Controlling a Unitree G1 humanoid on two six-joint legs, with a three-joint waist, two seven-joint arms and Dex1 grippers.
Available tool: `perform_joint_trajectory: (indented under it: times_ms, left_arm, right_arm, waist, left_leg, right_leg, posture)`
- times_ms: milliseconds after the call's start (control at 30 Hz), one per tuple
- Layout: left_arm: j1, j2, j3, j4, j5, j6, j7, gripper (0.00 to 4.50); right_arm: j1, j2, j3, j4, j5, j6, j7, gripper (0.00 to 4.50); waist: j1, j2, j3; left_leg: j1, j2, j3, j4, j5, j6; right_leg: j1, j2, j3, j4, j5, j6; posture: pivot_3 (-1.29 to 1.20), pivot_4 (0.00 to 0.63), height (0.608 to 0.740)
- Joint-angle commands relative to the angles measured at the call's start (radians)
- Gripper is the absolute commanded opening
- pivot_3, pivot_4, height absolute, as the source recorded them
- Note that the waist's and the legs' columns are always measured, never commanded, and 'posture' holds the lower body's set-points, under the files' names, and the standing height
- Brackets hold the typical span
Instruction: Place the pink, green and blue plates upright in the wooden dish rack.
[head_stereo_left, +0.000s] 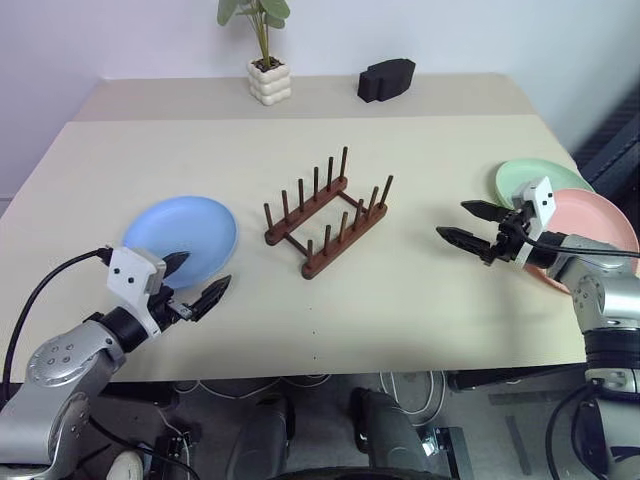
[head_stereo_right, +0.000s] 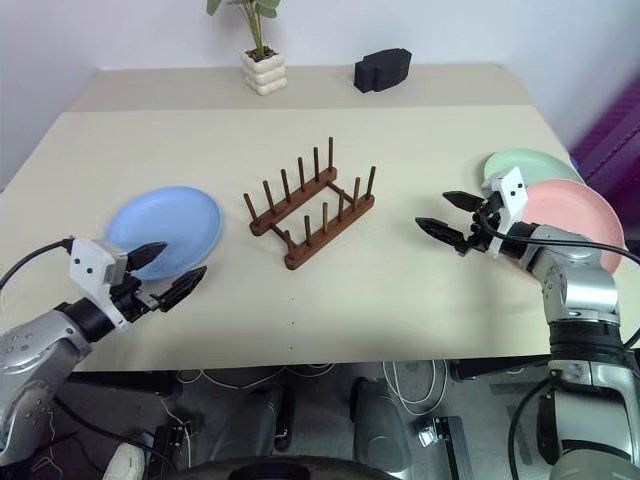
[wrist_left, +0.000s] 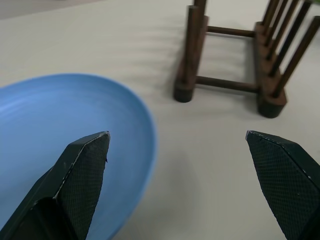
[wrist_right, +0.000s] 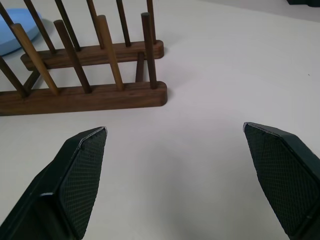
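Note:
The wooden dish rack (head_stereo_left: 328, 213) stands at the middle of the table with nothing between its pegs. A blue plate (head_stereo_left: 185, 235) lies flat to its left. My left gripper (head_stereo_left: 203, 275) hovers open over that plate's near right rim, one finger above the plate and one above bare table. At the right edge a pink plate (head_stereo_left: 595, 230) lies partly over a green plate (head_stereo_left: 535, 178). My right gripper (head_stereo_left: 452, 220) hangs open just left of those two plates, pointing toward the rack (wrist_right: 85, 95) and holding nothing.
A small potted plant (head_stereo_left: 265, 60) in a white pot and a black object (head_stereo_left: 385, 80) stand at the far side of the table (head_stereo_left: 400, 300). Cables lie on the floor below the table's near edge.

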Motion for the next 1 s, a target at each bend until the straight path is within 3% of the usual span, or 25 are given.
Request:
perform_joint_trajectory:
  times_ms: [33,300,500,767,1000]
  left_arm:
    - [-0.009,-0.008,-0.008,-0.024,0.011,-0.015,0.017,4.5]
    - [0.014,-0.054,-0.058,-0.038,0.043,-0.044,0.039,4.5]
    - [0.034,-0.026,-0.143,-0.071,0.056,-0.018,0.005,4.5]
    - [-0.14,0.01,-0.343,0.022,0.087,0.013,-0.105,4.5]
    - [-0.39,-0.104,-0.521,0.321,0.229,-0.032,-0.101,4.5]
  right_arm:
    - [-0.043,-0.019,-0.021,0.008,-0.002,-0.021,0.008,4.46]
    - [-0.102,-0.023,0.003,0.056,-0.034,-0.037,0.035,4.46]
    - [-0.069,-0.025,0.002,0.002,-0.033,-0.013,0.043,4.46]
    - [0.159,0.02,-0.016,-0.336,0.044,0.097,-0.027,4.46]
    - [0.409,0.096,0.005,-0.651,0.112,0.17,-0.125,4.46]
  waist:
    - [-0.002,0.0,0.0]
    - [0.0,0.0,0.0]
    - [0.003,0.0,0.0]
    - [0.004,0.0,0.0]
    - [0.006,0.0,0.0]
  left_leg:
    - [0.0,0.0,0.0,0.0,0.0,0.0]
    - [0.0,0.0,0.0,0.0,0.0,0.0]
    - [0.0,0.0,0.0,0.0,0.0,0.0]
    - [-0.001,-0.001,-0.001,0.0,0.0,0.0]
    - [-0.001,-0.002,-0.001,0.001,0.0,0.0]
  right_leg:
    - [0.0,0.0,0.0,0.0,0.0,0.0]
    - [0.0,0.0,0.0,0.0,0.0,0.0]
    - [0.0,0.0,0.0,0.0,0.0,0.0]
    - [0.0,0.0,0.0,0.0,0.0,0.0]
    - [0.0,0.0,0.0,0.001,-0.001,0.002]
  posture:
    - [0.0,0.15,0.736]
    - [0.0,0.15,0.736]
    - [0.0,0.15,0.736]
    - [0.0,0.15,0.736]
    - [0.0,0.15,0.736]
